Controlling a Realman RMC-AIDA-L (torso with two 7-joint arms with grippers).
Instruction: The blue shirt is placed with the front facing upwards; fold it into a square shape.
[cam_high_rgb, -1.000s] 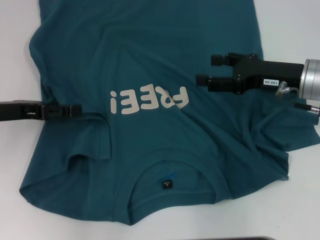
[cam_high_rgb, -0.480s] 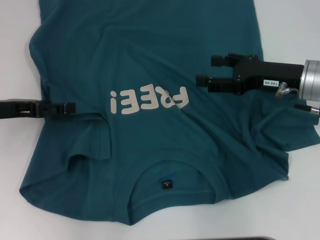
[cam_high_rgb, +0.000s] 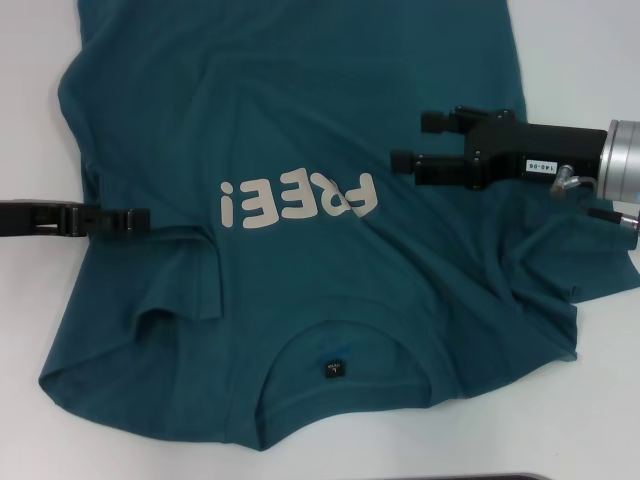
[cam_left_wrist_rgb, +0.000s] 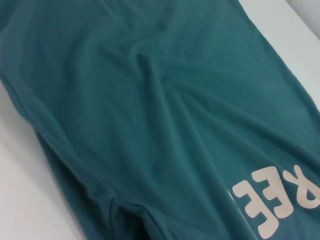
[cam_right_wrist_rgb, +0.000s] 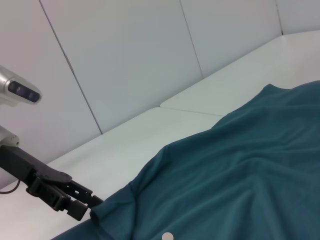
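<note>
The blue shirt lies front up on the white table, collar and black neck label nearest me. The white "FREE!" lettering reads upside down. The shirt also fills the left wrist view and shows in the right wrist view. My left gripper reaches in low from the left, its tip at the shirt's left edge by a fold near the sleeve; it also shows in the right wrist view. My right gripper is open and empty, hovering over the chest right of the lettering.
The white table shows bare on both sides of the shirt. The sleeve under my right arm is bunched in wrinkles. White wall panels stand behind the table. A dark edge runs along the near side.
My left gripper has slid a little to the left, toward the shirt's edge. The shirt and my right gripper have not visibly moved.
</note>
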